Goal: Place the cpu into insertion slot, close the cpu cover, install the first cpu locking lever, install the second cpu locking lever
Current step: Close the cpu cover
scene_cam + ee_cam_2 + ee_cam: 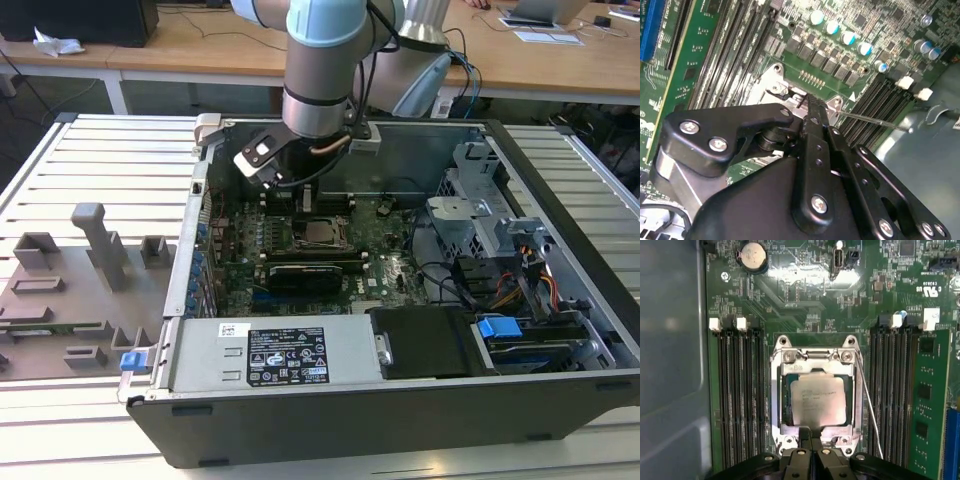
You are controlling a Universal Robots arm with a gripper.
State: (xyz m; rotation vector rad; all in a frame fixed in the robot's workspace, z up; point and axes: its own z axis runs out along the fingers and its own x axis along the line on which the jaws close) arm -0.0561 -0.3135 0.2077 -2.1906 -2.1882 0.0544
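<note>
A: What do we have at the socket?
B: In the first wrist view we see the cpu point(817, 400) seated flat in the insertion slot point(785, 407). The cpu cover point(815, 366) lies down around it, and the silver top shows through its window.
A: Fingers?
B: The gripper point(811, 434) has its fingers pressed together with nothing between them, tip at the cover's edge tab. We can't tell whether it touches.
A: Levers?
B: Two thin lever rods slant off the socket, one on each side, over the memory slots point(892, 400).
A: Does the second wrist view add anything?
B: It shows the rod on the side away from the green memory module raised above the slots, which we can't judge head-on. The gripper's black body blocks most of the socket there.
A: Exterior?
B: At centre frame the arm point(320, 60) reaches down into the open computer case point(400, 425) on the slatted counter point(100, 160). The wrist hides the board behind the socket. A grey fixture tray point(70, 290) sits at the exterior view's left, and the power supply point(275, 355) is at lower middle.
</note>
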